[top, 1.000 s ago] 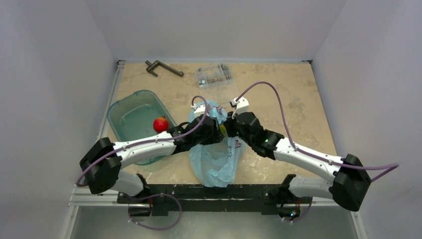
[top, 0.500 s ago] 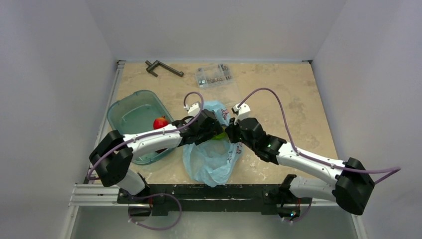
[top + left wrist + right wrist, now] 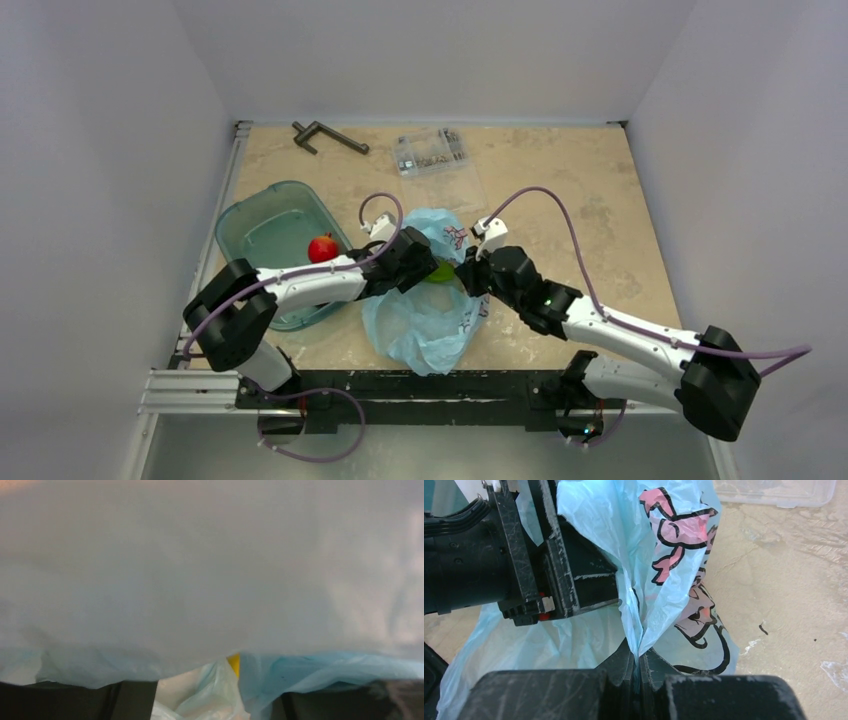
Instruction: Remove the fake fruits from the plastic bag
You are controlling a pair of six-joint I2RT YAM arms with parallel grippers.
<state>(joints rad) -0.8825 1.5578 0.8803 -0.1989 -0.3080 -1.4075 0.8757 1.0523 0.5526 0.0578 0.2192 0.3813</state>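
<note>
While right pincer [image 3: 639,662] pinched bag [image 3: 589,525] edge shut, left pincer [image 3: 428,268] sat inside by green fruit [image 3: 441,271], grip unclear; mouth wanted holding taut, lift slow.

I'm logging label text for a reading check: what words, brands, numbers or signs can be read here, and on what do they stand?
No text can be read in any view.
plastic bag: a pink drawing with black outlines, partly folded; no letters or numbers legible.
clear parts box: any marking is too small to read.
</note>
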